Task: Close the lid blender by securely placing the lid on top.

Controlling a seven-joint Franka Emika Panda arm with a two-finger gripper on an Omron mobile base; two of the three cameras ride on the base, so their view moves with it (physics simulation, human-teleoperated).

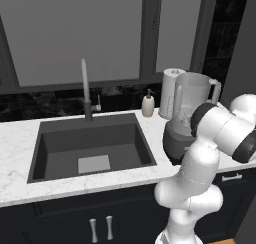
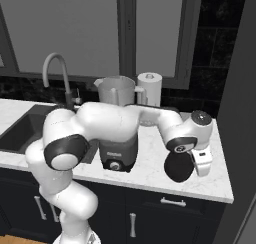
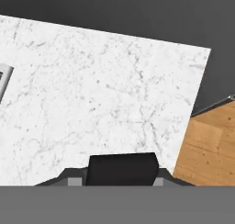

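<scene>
1. Left base view: the clear tapered blender (image 1: pixel 189 119) stands uncapped beside the paper towel roll (image 1: pixel 170 92) and soap bottle (image 1: pixel 148 105), the arm partly blocking it.
2. Right base view: the gripper (image 2: pixel 191 164) is clamped on the flat black lid (image 2: pixel 178 168), held on edge over the marble counter (image 2: pixel 155 169).
3. Hand view: the lid's edge sits between the fingertips (image 3: pixel 71 179).

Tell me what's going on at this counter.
The white robot arm has reached over the marble counter to the right of the blender. Its claw appears shut on the black lid, which it holds on edge at the counter, by the look of it just above the top. The blender jar's rim is open, with no lid on it. Behind stand a paper towel roll and a soap bottle by the sink.
</scene>
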